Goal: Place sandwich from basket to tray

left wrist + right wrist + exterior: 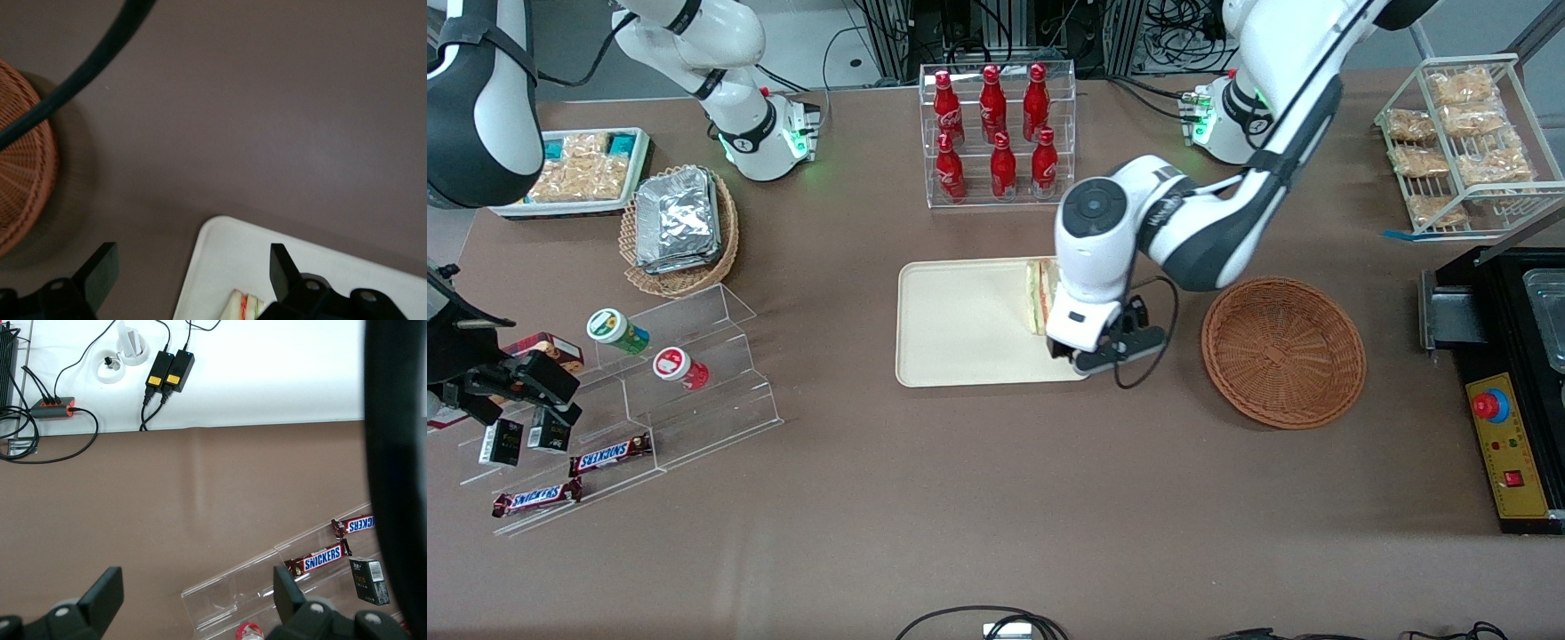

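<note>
**Sandwich Sitting on Tray as Gripper Hovers Over Its Edge**

The working arm's gripper is hanging with its fingers spread wide and gripping nothing. The sandwich is resting on the tray just beneath and between those fingers, its long axis running away from the front camera. The emptied basket is lying off to the gripper's side, toward the working arm's end.

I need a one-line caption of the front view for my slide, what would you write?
The left arm's hand, fingers open, hovers over the sandwich on the cream tray, with the wicker basket beside it now empty.
</note>
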Controlling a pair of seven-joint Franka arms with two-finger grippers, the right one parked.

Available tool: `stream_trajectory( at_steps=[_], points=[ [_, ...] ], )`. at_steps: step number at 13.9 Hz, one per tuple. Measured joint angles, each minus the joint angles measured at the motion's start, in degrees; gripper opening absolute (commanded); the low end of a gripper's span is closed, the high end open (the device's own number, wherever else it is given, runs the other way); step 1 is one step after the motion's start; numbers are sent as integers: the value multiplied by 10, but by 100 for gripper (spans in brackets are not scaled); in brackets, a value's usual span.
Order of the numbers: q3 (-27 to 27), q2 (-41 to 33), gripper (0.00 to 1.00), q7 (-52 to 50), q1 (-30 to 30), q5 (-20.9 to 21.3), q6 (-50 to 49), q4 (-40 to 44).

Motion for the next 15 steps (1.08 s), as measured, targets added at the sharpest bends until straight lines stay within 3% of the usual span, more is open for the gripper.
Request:
stream_trajectory(
  at_steps=[6, 15],
  points=[
    [0, -14, 99, 34, 65, -5, -89, 61],
    [10, -59, 99, 221, 148, -90, -157, 84]
  ],
)
